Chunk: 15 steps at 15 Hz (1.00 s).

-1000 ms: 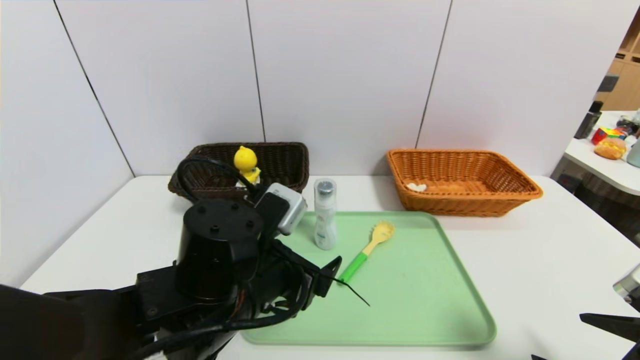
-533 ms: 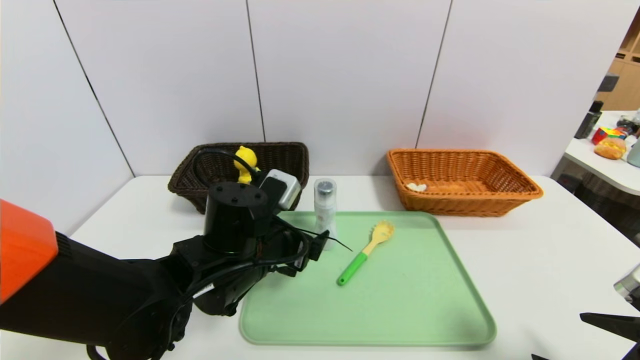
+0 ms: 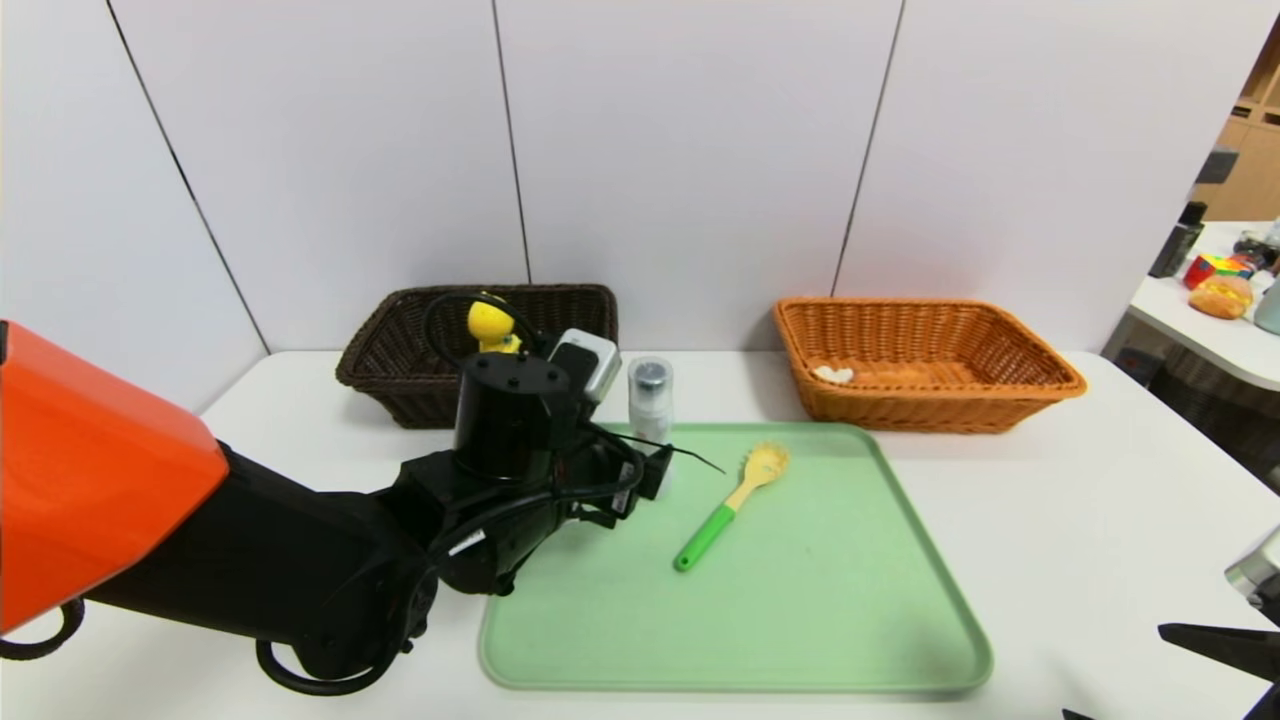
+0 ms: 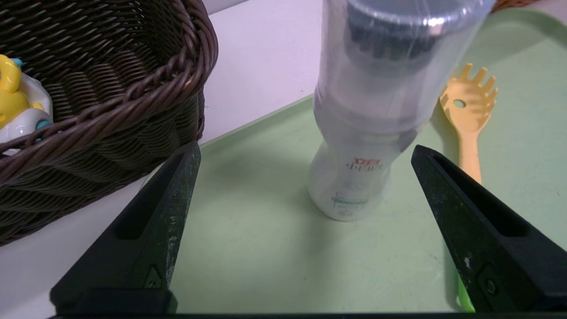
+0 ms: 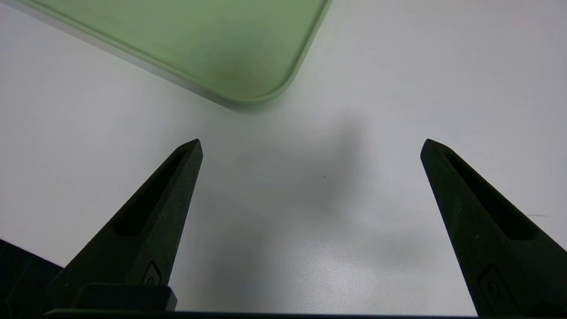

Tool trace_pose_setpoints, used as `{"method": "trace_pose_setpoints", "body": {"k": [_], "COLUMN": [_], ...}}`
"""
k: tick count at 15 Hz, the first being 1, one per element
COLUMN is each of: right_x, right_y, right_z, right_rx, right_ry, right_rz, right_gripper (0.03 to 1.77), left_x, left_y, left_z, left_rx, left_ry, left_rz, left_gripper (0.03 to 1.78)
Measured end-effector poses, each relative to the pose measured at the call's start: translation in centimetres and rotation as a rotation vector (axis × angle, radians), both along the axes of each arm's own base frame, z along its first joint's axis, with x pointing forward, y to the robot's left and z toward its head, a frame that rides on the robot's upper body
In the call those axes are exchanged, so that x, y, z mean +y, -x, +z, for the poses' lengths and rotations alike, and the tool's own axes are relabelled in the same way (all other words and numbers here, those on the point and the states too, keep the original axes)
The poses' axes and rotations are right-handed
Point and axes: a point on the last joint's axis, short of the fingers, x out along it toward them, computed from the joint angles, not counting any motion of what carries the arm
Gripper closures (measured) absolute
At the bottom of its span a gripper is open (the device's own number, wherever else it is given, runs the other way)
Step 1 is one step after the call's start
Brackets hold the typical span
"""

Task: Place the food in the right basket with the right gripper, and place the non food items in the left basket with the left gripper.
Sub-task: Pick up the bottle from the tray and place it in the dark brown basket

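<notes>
Nearer the bottle (image 4: 350, 177) now: left gripper (image 4: 305, 153)
Spread wide, holding nothing; upright bottle stands ahead, between its fingertips' lines.

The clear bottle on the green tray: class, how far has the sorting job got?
Done: a yellow toy sits in the dark brown wicker basket; a small white item lies in the orange wicker basket.
In hand: nothing; the open left gripper is at the clear bottle.
Left: that bottle and the green-handled spoon.
The open right gripper waits over the white table.
</notes>
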Motion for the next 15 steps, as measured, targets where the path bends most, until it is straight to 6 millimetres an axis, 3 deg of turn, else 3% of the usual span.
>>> {"method": "trace_pose_setpoints", "body": {"k": [15], "right_x": [-0.1], "right_y": [0.1], "right_z": [-0.1], "right_rx": [0.0], "right_ry": [0.001], "right_rz": [-0.002], "right_gripper": [0.1], "left_x": [-1.8], "left_y": [-1.3], "left_z": [-1.0], "left_rx": [0.002], "left_ry": [-0.002], "left_rz": [-0.01], "left_gripper": [0.12]}}
